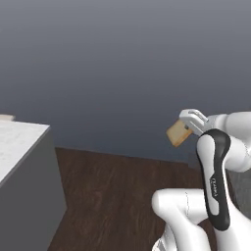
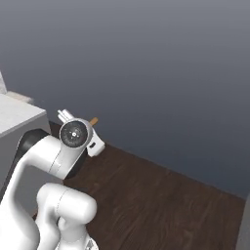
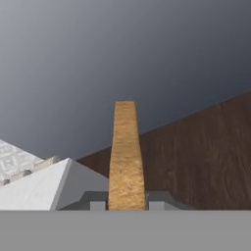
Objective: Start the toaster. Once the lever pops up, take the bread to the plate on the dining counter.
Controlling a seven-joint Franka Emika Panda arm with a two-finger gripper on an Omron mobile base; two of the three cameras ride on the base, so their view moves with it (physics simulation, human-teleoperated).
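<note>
Bread point(image 3: 126, 152) clamped edge-on between gripper point(image 3: 126, 205) fingers, held in air right of dining counter point(image 1: 19, 142), above wood floor point(image 1: 117, 196).

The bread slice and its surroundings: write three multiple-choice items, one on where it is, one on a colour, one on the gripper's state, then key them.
1. Where is the bread?
A. In the air between the gripper's fingers
B. Flat on the counter
C. On the floor

2. What colour is the floor?
A. White tile
B. Dark brown wood
C. Green

3. How does the gripper stand?
A. Wide open, nothing in it
B. Shut on the bread
C. Shut on a knob

Key: 1 A, the left base view shows the slice held up above the floor; 2 B, dark planks show in every view; 3 B, the hand view shows both finger tips against the slice's faces.
</note>
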